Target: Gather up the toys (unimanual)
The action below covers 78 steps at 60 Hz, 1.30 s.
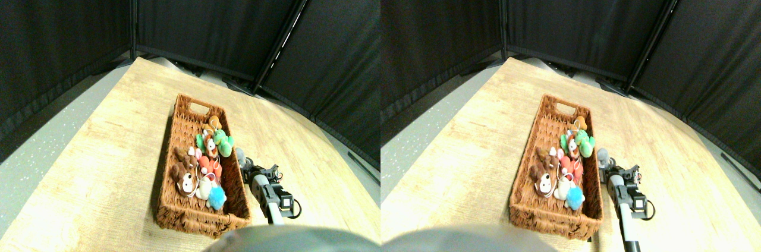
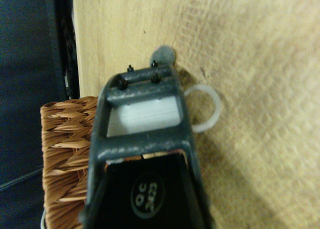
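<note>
Several toys (image 1: 205, 163), small plush figures in green, orange, red, brown and blue, lie inside the long wicker basket (image 1: 172, 163). One grey toy (image 1: 241, 156) sits just outside the basket's right rim, at the very tip of my right gripper (image 1: 248, 164). The wrist view shows the grey toy (image 2: 164, 53) poking out beyond the dark jaw frame, and its white cord loop (image 2: 207, 109) sticks out to one side over the wooden surface. The jaw frame hides most of that toy.
The basket stands on a light wooden table (image 1: 107, 163), its rim (image 2: 65, 139) close beside my gripper. Black curtain panels (image 1: 208, 14) close off the back and sides. Grey floor (image 1: 41, 145) shows past the table's left edge.
</note>
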Each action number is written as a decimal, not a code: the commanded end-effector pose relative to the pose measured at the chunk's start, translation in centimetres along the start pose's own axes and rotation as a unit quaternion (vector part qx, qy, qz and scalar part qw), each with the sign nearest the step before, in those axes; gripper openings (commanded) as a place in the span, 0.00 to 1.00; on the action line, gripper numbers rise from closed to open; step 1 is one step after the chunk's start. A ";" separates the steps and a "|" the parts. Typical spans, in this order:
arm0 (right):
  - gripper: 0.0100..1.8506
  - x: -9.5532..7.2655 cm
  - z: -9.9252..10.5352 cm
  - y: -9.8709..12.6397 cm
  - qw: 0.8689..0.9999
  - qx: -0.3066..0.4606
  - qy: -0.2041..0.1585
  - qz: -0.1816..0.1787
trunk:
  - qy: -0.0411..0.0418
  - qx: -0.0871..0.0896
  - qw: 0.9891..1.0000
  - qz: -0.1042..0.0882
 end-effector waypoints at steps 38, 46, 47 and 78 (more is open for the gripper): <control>0.03 0.8 2.4 0.3 0.991 -0.056 -0.115 0.038 | 0.007 0.002 1.000 0.000; 0.03 0.8 3.9 0.9 0.988 -0.048 -0.136 0.052 | 0.007 0.005 1.000 -0.003; 0.03 0.8 4.2 1.1 0.987 -0.054 -0.141 0.057 | 0.007 0.005 1.000 -0.003; 0.03 -2.3 5.4 9.0 0.944 -0.144 -0.228 0.188 | 0.002 0.002 1.000 -0.004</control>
